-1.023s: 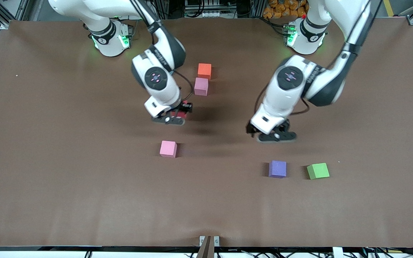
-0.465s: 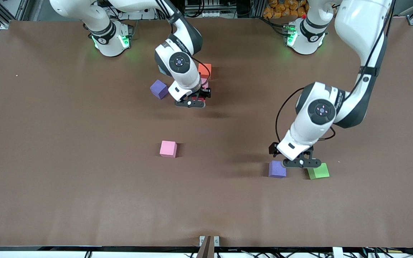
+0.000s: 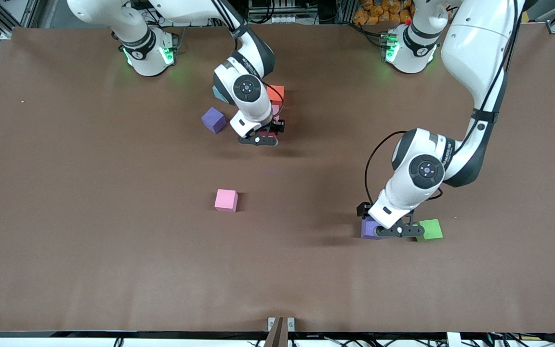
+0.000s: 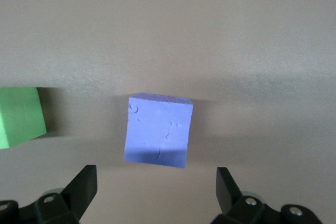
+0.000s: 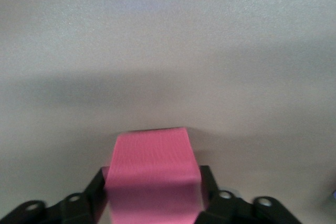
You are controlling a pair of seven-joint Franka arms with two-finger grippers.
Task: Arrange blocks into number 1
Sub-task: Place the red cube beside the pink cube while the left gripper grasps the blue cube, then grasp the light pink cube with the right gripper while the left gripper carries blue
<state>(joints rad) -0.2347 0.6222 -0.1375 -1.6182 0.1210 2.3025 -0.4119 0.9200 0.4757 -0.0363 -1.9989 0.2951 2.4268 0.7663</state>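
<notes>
Lowered left end effector (image 4: 155,192) hovers above blue-violet block (image 4: 158,130) — right end effector (image 5: 152,195) is releasing red block (image 5: 151,174).

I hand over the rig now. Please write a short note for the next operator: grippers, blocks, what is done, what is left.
Right gripper: opening to release red block, low beside pink block, which lies just nearer the front camera than orange.
Left gripper: open, low over blue-violet block; green beside it.
Loose: purple, second pink.
Done: orange and pink in line.
Left: release red, add the rest.
</notes>
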